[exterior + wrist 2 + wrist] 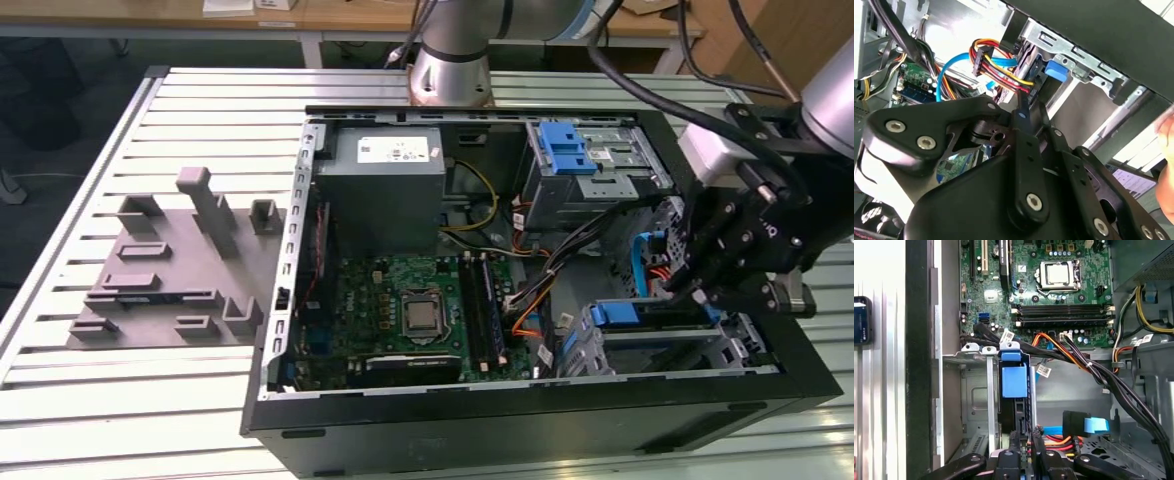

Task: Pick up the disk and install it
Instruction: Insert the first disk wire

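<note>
Slatted metal table (80, 400) carries, at the exterior view's left, a grey foam holder (167, 270). Beside it stands the open computer case (534, 425) with its green motherboard (414, 315). At the right, the disk (1014, 390) sits on edge in the drive cage (971, 410). The gripper (1024, 442) is at its rear edge; I cannot tell if the fingers grip it.

A slatted aluminium worktable (80, 395) fills the exterior view under even, bright light. Behind it stands a light wooden bench (334, 18) with papers on top. The floor (60, 110) beside the table looks dark, possibly carpeted.
</note>
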`<state>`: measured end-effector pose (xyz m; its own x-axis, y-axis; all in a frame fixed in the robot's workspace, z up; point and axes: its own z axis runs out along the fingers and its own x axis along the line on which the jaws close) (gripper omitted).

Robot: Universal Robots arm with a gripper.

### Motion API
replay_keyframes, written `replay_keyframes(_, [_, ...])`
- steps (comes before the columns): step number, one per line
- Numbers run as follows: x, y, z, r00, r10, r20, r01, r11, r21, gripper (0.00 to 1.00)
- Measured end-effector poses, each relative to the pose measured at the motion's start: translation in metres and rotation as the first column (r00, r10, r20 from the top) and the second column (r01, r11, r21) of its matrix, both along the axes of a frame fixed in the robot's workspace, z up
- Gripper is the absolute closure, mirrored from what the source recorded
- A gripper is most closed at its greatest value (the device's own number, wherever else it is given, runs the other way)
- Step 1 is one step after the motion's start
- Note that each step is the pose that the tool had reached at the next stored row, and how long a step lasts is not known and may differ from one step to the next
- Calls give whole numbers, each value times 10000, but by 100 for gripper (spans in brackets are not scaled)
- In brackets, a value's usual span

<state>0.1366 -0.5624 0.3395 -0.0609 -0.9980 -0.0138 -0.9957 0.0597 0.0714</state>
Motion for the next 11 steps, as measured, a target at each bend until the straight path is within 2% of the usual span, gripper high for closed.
replay_keyframes(2, [0, 0, 37, 10000, 0, -7, 0, 10000, -1, 76])
replay_keyframes(4, [0, 0, 39, 10000, 0, -7, 0, 10000, 2, 76])
replay_keyframes(8, [0, 0, 41, 10000, 0, -7, 0, 10000, -1, 89])
replay_keyframes(11, [0, 0, 42, 10000, 0, -7, 0, 10000, 0, 89])
